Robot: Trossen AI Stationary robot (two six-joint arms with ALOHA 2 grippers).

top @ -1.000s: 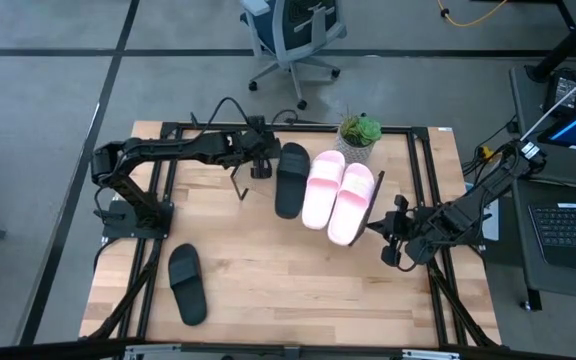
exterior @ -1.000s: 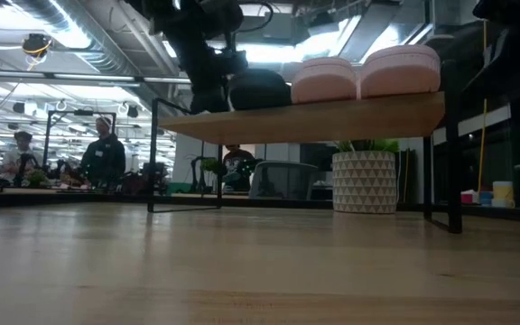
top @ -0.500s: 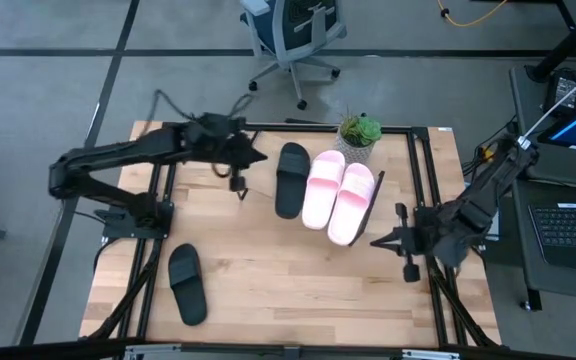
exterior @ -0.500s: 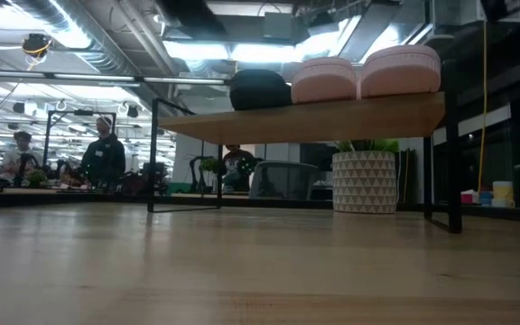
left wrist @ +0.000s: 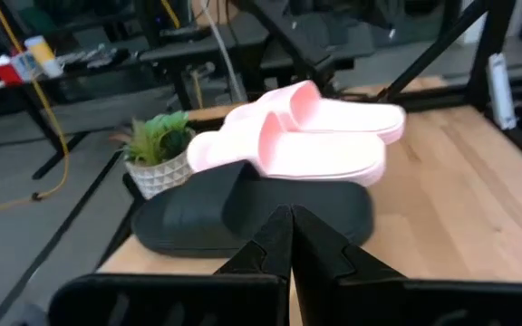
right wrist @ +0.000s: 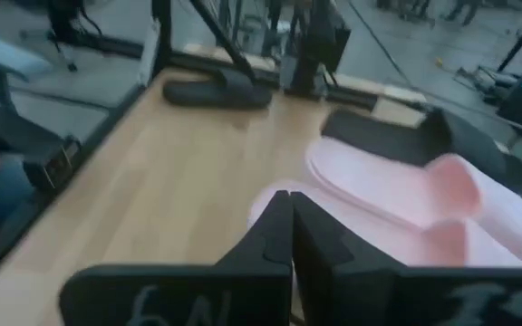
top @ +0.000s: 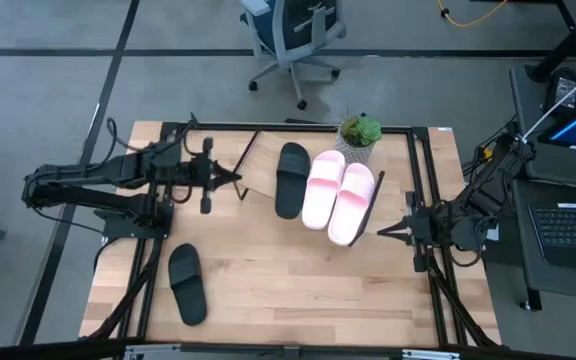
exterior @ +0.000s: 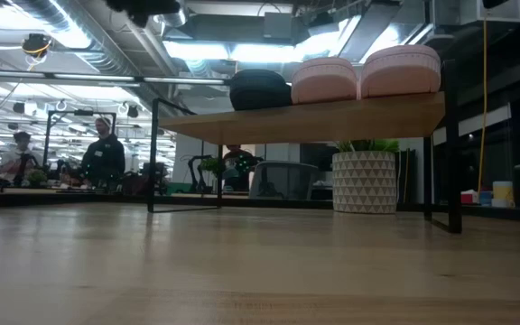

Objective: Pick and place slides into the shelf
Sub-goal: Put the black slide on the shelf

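The shelf point(top: 261, 172) point(exterior: 305, 118) stands at the table's far middle. On its board lie one black slide point(top: 289, 178) point(exterior: 259, 90) point(left wrist: 243, 215) and two pink slides point(top: 337, 196) point(exterior: 361, 74) point(left wrist: 311, 143), each resting on its sole. The second black slide point(top: 186, 283) point(right wrist: 216, 91) lies sole down on the tabletop near the left front. My left gripper point(top: 232, 180) point(left wrist: 290, 219) is shut and empty, left of the shelf. My right gripper point(top: 383, 231) point(right wrist: 288, 205) is shut and empty, right of the pink slides.
A potted plant point(top: 359, 134) point(exterior: 365, 177) point(left wrist: 159, 154) stands behind the shelf at the table's far edge. Bare tabletop point(top: 298, 275) spreads in front of the shelf. An office chair point(top: 293, 35) is beyond the table, and people show far back in the low view.
My left gripper has drawn back from the black slide on the shelf toward the table's left edge and a little toward the near edge; in the low view the arm has risen out from in front of the shelf. The slides on the shelf have stayed still.
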